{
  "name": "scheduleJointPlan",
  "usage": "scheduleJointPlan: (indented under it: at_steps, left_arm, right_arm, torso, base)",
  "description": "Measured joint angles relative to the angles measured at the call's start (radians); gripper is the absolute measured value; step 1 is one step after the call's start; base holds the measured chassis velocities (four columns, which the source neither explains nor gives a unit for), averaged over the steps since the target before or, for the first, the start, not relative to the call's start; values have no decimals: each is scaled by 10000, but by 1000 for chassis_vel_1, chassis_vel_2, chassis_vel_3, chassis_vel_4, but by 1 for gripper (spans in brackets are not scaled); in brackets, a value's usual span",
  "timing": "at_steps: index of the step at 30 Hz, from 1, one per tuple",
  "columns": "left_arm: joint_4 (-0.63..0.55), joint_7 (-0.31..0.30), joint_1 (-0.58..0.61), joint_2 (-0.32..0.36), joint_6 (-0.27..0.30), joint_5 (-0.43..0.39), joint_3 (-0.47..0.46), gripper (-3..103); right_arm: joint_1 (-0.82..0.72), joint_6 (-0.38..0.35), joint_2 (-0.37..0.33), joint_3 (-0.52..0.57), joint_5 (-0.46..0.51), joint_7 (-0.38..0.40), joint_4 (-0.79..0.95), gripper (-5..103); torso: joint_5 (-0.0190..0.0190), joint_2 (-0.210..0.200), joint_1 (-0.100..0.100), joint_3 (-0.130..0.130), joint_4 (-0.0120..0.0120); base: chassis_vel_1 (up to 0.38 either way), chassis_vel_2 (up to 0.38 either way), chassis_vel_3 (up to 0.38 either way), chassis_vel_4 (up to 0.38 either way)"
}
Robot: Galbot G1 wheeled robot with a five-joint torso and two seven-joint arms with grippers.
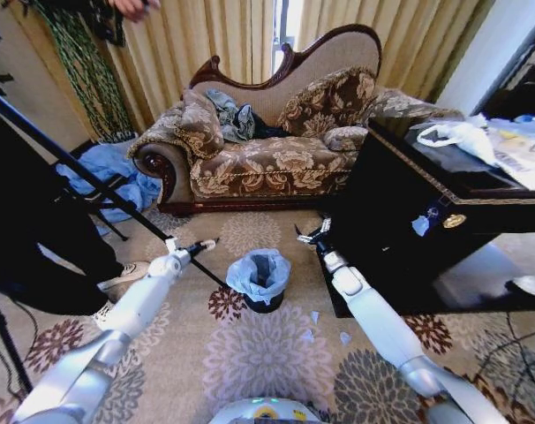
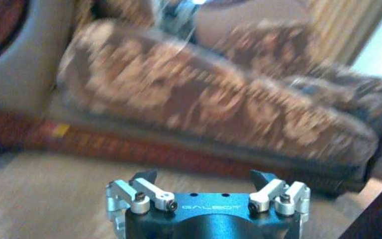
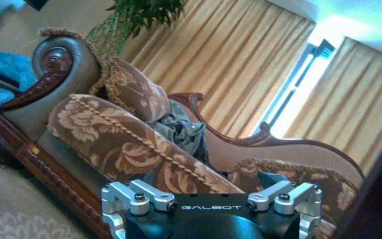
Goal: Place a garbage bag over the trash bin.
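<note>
Your trash bin (image 1: 263,300) stands on the patterned carpet (image 1: 267,362) straight ahead of the robot, between the two arms and well in front of the sofa (image 1: 267,159). The garbage bag (image 1: 259,272) already sits in it: the pale blue-white plastic is gathered inside and folded out over the rim, so only the lower black wall shows. Judging from that, the lining looks done or nearly so, though you cannot tell whether the plastic is pulled evenly around the far side of the rim.

Your left gripper (image 1: 207,244) hangs near the bin on its left side, clear of the plastic, and its wrist camera shows the left gripper's jaws spread wide with nothing between them (image 2: 204,175). Your right gripper (image 1: 308,236) hangs near the bin on the other side, just beside the corner of the dark cabinet (image 1: 426,230), and its jaws are likewise spread and empty (image 3: 208,179). Both are apart from the bag, which suggests the arms flank the bin so each could reach its own side of the rim.

A few scraps of white litter (image 1: 325,329) lie on the carpet by the right arm.
</note>
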Motion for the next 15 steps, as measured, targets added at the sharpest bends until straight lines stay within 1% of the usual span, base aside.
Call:
scheduleJointPlan:
  at_steps: [1, 2, 4, 5, 6, 7, 8, 9, 10, 11, 12, 13, 15]
  left_arm:
    - [-135, -4, -62, -17, -396, 187, 144, 93]
    - [-135, -4, -62, -17, -396, 187, 144, 93]
    - [-391, -7, -248, -86, -1079, 1024, 626, 83]
    - [-458, -13, -372, -131, -1310, 1413, 918, 77]
    - [-473, -15, -465, -170, -1411, 1655, 1087, 77]
    - [-391, -40, -829, -357, -1638, 2233, 1582, 72]
    - [-391, -40, -829, -357, -1638, 2233, 1582, 72]
    - [-140, -159, -1193, -545, -1881, 2520, 2062, 67]
    - [60, -282, -1451, -670, -1999, 2636, 2421, 61]
    - [291, -456, -1857, -812, -2041, 2787, 3094, 56]
    - [291, -456, -1857, -812, -2041, 2787, 3094, 56]
    - [277, -467, -2114, -835, -1751, 2921, 3625, 51]
    - [138, -456, -2420, -814, -1234, 3012, 4377, 40]
  right_arm:
    - [-101, 75, 17, 87, -14, 0, -9, 100]
    - [-101, 75, 17, 87, -14, 0, -9, 100]
    - [-394, 113, -3, 228, 8, -37, 120, 100]
    - [-551, 113, -46, 296, 38, -89, 237, 100]
    - [-636, 112, -80, 348, 58, -117, 306, 100]
    - [-847, 103, -171, 486, 162, -206, 502, 100]
    - [-847, 103, -171, 486, 162, -206, 502, 100]
    - [-1052, 60, -240, 609, 296, -257, 697, 100]
    - [-1226, 10, -292, 700, 420, -282, 829, 100]
    - [-1520, -56, -371, 832, 622, -326, 1049, 100]
    - [-1520, -56, -371, 832, 622, -326, 1049, 100]
    - [-1803, -109, -432, 990, 754, -353, 1265, 100]
    - [-2225, -191, -505, 1248, 877, -386, 1535, 100]
  torso:
    - [0, 0, 0, 0, 0]
    - [0, 0, 0, 0, 0]
    - [-1, 0, 0, 0, 3]
    - [-1, 0, 0, 0, 2]
    - [0, 0, 0, 0, 3]
    - [-4, 0, 0, 0, 3]
    - [-4, 0, 0, 0, 3]
    - [-3, 0, 0, 0, 1]
    - [-2, 0, 0, 0, 0]
    - [-2, 0, 1, 1, -4]
    - [-2, 0, 1, 1, -4]
    - [-2, 0, 1, 0, -4]
    - [1, 0, 0, 0, -4]
  base:
    - [0, 0, 0, 0]
    - [0, 0, 0, 0]
    - [0, 0, 0, 0]
    - [0, 0, 0, 0]
    - [0, 0, 0, 0]
    - [0, 0, 0, 0]
    - [0, 0, 0, 0]
    - [0, 0, 0, 0]
    - [0, 0, 0, 0]
    - [0, 0, 0, 0]
    - [0, 0, 0, 0]
    - [0, 0, 0, 0]
    - [0, 0, 0, 0]
